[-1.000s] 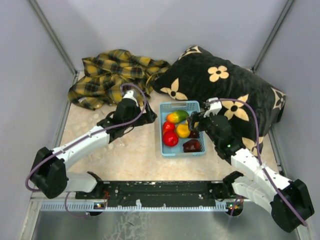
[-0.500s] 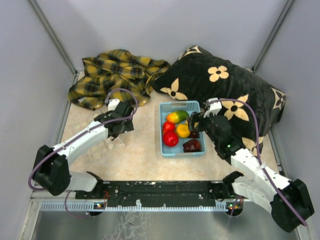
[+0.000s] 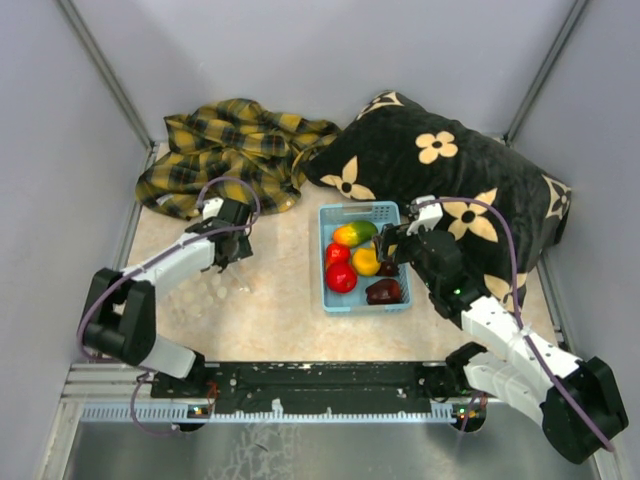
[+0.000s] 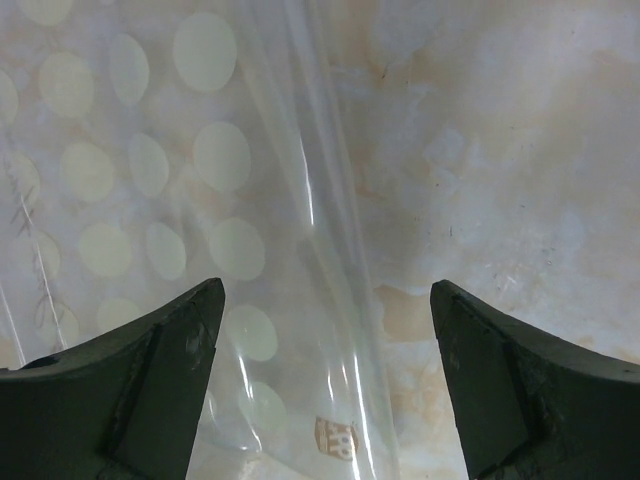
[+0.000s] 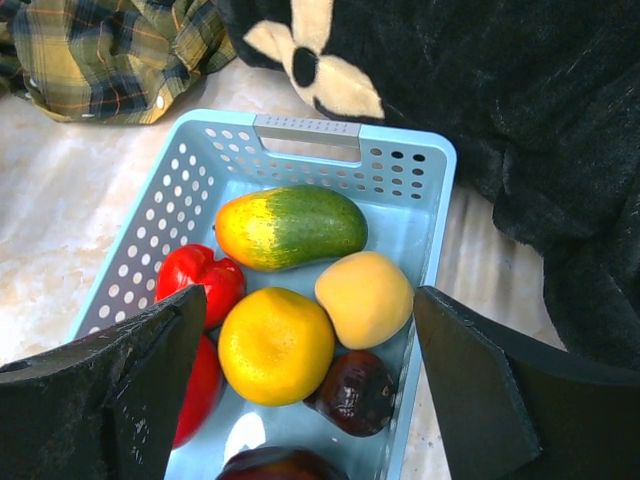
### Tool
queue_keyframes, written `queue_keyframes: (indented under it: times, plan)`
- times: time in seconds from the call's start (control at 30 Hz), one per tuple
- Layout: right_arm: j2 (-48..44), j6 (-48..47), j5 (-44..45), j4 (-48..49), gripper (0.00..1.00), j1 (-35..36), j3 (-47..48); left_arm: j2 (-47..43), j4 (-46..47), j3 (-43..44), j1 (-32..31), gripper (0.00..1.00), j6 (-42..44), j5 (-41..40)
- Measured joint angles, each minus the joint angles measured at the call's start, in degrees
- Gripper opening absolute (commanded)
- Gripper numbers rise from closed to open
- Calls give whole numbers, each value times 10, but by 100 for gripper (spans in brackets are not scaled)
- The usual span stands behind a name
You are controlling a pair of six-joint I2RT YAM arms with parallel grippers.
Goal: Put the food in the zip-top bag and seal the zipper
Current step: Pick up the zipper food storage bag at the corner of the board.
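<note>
On the worktop (image 3: 280, 310), with a black flowered pillow (image 3: 440, 180) and a plaid cloth (image 3: 230, 150) lying along its far side, the task stands at its opening stage.

The light-blue basket (image 5: 305, 125) sits at mid-worktop, just beside the pillow. All the food (image 5: 275, 345) in view lies inside it: red, orange-yellow and dark maroon pieces, with the green-to-orange piece (image 5: 290, 225) at the far end. None has been lifted out.

The zip-top bag (image 4: 150, 200) lies flat on the worktop's left part, well apart from the basket. No fruit shows through the stretch of it that is visible. A narrow clear band along its edge is judged to be the zipper (image 4: 335, 230); whether it is open or sealed cannot be told.

The left pincer (image 4: 325, 300) hangs over that bag edge with its jaws wide, gripping nothing. The right pincer (image 5: 310, 300) hangs over the basket, jaws likewise wide, with the fruit below and between them, none held.

Outstanding, in my judgement: opening the bag mouth, transferring every piece, and closing the zipper.
</note>
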Motion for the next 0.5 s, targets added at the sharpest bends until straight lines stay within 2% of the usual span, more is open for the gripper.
queue_keyframes:
  times: [0.17,0.27,0.4,0.5]
  plan:
    - [5,0,-1,-1,85,0,0,68,11,19,10,83,9,-10]
    - [6,0,-2,0,85,0,0,91,12,22,12,75,10,-16]
    - [7,0,-5,-1,85,0,0,104,15,22,15,57,10,-19]
    - [7,0,-7,-1,85,0,0,108,18,22,15,39,10,-19]
